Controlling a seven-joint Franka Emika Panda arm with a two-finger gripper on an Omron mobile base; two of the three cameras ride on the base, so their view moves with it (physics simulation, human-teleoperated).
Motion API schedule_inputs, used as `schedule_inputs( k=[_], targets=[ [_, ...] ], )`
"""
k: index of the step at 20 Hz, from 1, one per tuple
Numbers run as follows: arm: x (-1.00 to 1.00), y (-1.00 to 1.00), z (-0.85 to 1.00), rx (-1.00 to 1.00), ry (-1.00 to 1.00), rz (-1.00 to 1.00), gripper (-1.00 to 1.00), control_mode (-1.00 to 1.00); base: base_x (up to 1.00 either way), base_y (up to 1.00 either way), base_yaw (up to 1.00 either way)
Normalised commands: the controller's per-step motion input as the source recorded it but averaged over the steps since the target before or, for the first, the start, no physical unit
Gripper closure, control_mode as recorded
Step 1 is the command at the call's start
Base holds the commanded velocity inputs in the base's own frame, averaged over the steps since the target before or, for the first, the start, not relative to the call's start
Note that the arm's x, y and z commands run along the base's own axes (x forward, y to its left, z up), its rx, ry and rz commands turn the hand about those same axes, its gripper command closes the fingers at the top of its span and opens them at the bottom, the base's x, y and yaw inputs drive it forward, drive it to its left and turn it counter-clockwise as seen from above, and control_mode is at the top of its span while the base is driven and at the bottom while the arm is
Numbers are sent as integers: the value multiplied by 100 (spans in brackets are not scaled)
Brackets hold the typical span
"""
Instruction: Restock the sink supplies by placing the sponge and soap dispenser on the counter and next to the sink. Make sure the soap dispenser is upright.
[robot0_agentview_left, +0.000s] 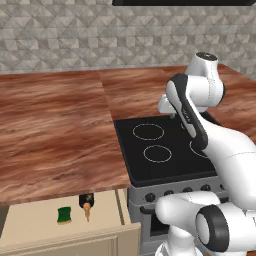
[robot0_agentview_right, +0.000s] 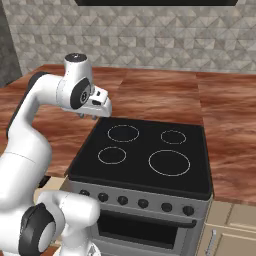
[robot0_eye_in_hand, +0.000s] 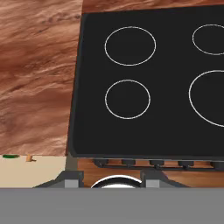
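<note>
Below, sponge (robot0_agentview_left: 63, 215) and soap dispenser (robot0_agentview_left: 86, 202) lie in open drawer (robot0_agentview_left: 30, 220) under counter (robot0_agentview_left: 50, 140); gripper (robot0_eye_in_hand: 111, 178) above stove (robot0_eye_in_hand: 148, 87), fingers apart, empty.

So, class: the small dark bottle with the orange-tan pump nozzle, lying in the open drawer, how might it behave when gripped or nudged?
The small dark bottle with the orange-tan pump nozzle lies on its side, so a nudge would probably roll it. Its squat, rounded body might slip between narrow fingers. It looks small, likely light, and rigid rather than squashy.
</note>
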Motion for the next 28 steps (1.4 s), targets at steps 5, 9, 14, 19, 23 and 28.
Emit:
schedule_inputs(
  k=[5,9,14,19,23,28],
  targets=[
    [0,0,0,0,0,0,-100,100,-41,4,0],
    [0,0,0,0,0,0,-100,100,-83,57,-2],
    [0,0,0,0,0,0,-100,100,-29,82,-4],
    [0,0,0,0,0,0,-100,100,0,93,-1],
    [0,0,0,0,0,0,-100,100,-19,65,0],
    [0,0,0,0,0,0,-100,100,-31,43,0]
  ],
)
